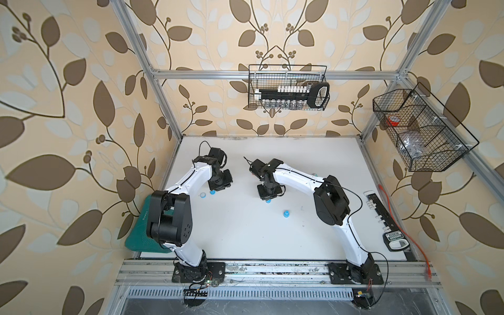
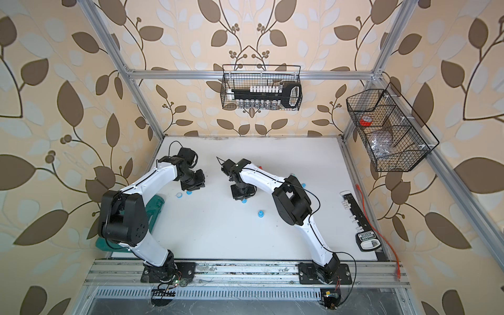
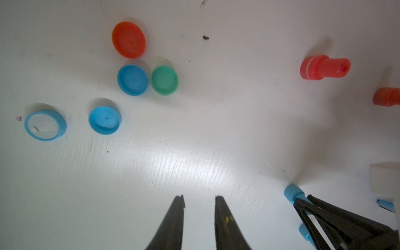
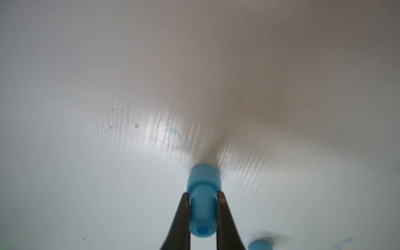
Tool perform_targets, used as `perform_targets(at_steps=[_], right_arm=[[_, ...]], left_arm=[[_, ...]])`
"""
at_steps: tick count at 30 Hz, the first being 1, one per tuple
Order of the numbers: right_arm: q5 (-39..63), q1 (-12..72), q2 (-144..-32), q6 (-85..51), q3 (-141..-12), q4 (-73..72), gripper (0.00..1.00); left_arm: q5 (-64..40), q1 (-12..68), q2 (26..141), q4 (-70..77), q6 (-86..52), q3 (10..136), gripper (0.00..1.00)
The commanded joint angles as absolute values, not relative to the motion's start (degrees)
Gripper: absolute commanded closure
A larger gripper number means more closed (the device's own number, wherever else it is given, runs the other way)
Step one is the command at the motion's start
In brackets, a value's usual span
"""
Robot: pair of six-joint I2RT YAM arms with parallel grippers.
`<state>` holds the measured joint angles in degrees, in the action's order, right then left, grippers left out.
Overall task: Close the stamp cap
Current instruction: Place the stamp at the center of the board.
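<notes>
The right claw [image 4: 203, 194] is pinching a blue stamp [image 4: 204, 177] by its narrow handle. 1 finger presses each side of the handle, and the wider stamping end sticks out past the fingertips, pointing down at the white table [image 1: 245, 240], where its shadow meets it. The left claw [image 3: 199, 198] is partly open, with a small gap between its 2 fingers and nothing in it, and it hangs over bare table. The loose caps lie ahead of the left claw, well apart from its tips. The nearest blue cap [image 3: 105, 120] lies open side up. Near it the upturned blue cap [image 3: 45, 125] shows a white inside. Farther on, the far blue cap [image 3: 132, 80] sits just beside a green cap [image 3: 164, 80], with an orange cap [image 3: 128, 39] just beyond them. The held stamp is well apart from all 5 caps, off toward the robot's right. A 2nd blue stamp [image 1: 286, 214] stands upright near the right claw, closer to the robot's base. A red stamp [image 3: 324, 67] stands upright, apart from the caps.
</notes>
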<state>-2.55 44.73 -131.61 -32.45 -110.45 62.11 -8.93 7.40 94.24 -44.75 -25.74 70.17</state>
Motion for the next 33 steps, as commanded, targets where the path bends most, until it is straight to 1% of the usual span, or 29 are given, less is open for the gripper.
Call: perform_targets(at_steps=[1, 4, 10, 14, 20, 22, 28, 33], right_arm=[[-3.28, 45.23, -136.23, -33.88, -106.45, 61.27, 1.0], [-3.88, 45.18, -136.93, -33.42, -107.8, 62.51, 1.0], [-3.81, 44.46, -141.87, -32.59, -114.87, 69.36, 1.0], [-4.12, 43.64, -142.38, -32.68, -115.6, 70.05, 1.0], [-4.89, 40.69, -142.3, -32.25, -115.36, 70.46, 1.0], [-5.55, 38.16, -142.29, -31.66, -116.2, 70.85, 1.0], [-7.63, 34.89, -144.24, -29.58, -122.72, 74.15, 1.0], [-7.43, 34.63, -145.72, -29.09, -126.14, 76.01, 1.0]], left_arm=[[-8.96, 6.77, 92.69, -45.09, -25.7, 70.2, 0.72], [-9.12, 6.77, 92.73, -45.09, -25.79, 70.09, 0.73], [-9.01, 6.78, 92.56, -45.35, -25.83, 70.49, 0.72], [-8.87, 6.77, 92.44, -45.53, -25.72, 70.54, 0.73], [-8.74, 6.77, 92.31, -45.77, -25.58, 70.76, 0.72], [-8.56, 6.78, 92.35, -45.97, -25.43, 71.14, 0.72], [-8.61, 6.77, 92.55, -46.23, -25.45, 71.54, 0.72], [-8.59, 6.77, 92.94, -46.32, -25.54, 72.07, 0.72]])
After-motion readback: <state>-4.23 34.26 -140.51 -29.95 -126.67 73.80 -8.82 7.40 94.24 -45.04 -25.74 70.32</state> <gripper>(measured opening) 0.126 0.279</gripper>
